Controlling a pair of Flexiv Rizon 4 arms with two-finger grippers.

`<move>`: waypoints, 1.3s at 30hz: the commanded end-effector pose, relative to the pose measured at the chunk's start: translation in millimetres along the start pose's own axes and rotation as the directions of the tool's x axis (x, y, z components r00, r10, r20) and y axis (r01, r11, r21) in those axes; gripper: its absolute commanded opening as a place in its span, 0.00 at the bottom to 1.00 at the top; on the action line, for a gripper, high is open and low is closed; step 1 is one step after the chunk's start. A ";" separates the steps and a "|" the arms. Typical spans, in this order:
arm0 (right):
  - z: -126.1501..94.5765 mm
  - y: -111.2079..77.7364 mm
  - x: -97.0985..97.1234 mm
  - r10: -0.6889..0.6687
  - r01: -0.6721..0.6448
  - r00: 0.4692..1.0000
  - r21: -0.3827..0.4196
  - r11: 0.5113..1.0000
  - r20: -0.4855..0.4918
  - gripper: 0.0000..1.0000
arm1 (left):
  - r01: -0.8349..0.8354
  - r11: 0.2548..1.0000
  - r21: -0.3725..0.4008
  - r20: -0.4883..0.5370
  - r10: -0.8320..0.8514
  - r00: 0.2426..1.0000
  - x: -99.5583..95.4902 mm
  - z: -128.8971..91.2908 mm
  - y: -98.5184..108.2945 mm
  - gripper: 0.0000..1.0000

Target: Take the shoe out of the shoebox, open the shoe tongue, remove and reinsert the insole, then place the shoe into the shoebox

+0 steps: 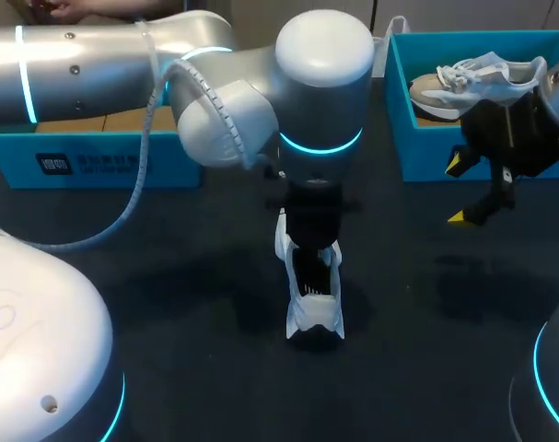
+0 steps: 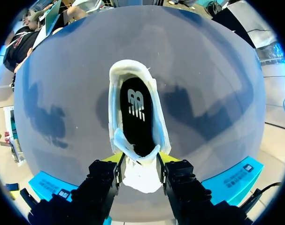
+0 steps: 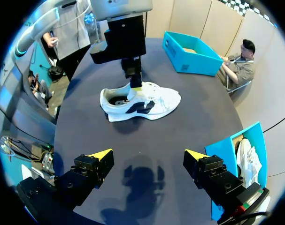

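Observation:
A white shoe (image 1: 313, 299) with a dark side stripe (image 3: 151, 101) stands on the dark table's middle. Its black insole (image 2: 137, 117) shows through the opening. My left gripper (image 2: 139, 159) comes down over the shoe (image 2: 115, 93), its yellow-tipped fingers pressing the white tongue (image 2: 140, 174) from both sides. In the right wrist view that left gripper (image 3: 135, 86) reaches into the shoe's top. My right gripper (image 1: 457, 191) hangs open and empty at the right, in front of a blue shoebox (image 1: 426, 157); the right gripper (image 3: 147, 154) is well clear of the shoe.
A second light shoe (image 1: 472, 81) lies inside the right blue shoebox (image 3: 225, 152). Another blue box (image 1: 95, 164) stands at the back left (image 3: 189, 58). My left arm's big white joints (image 1: 320, 83) hang over the table's middle.

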State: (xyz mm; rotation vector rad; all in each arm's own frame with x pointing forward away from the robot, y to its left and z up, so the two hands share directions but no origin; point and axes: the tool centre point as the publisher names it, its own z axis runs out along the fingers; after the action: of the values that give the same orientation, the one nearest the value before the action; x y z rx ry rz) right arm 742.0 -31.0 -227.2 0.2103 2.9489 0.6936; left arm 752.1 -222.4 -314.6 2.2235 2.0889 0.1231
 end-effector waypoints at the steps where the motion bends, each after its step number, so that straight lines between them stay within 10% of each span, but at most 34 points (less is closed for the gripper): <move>1: 0.4 0.4 0.4 0.001 -0.001 1.000 0.003 1.000 0.001 1.00 | 0.004 1.000 0.002 0.014 -0.004 1.000 4.8 0.4 -7.0 0.42; 39: 0.4 0.4 0.4 0.001 -0.001 1.000 0.003 1.000 0.001 1.00 | 0.072 0.997 -0.011 0.004 -0.072 0.997 7.8 24.1 -18.2 0.34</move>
State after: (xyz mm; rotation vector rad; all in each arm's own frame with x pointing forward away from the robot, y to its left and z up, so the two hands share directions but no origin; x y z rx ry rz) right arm 742.0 -31.0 -227.2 0.2104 2.9490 0.6936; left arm 741.2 -219.4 -340.3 2.1523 2.1648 0.1324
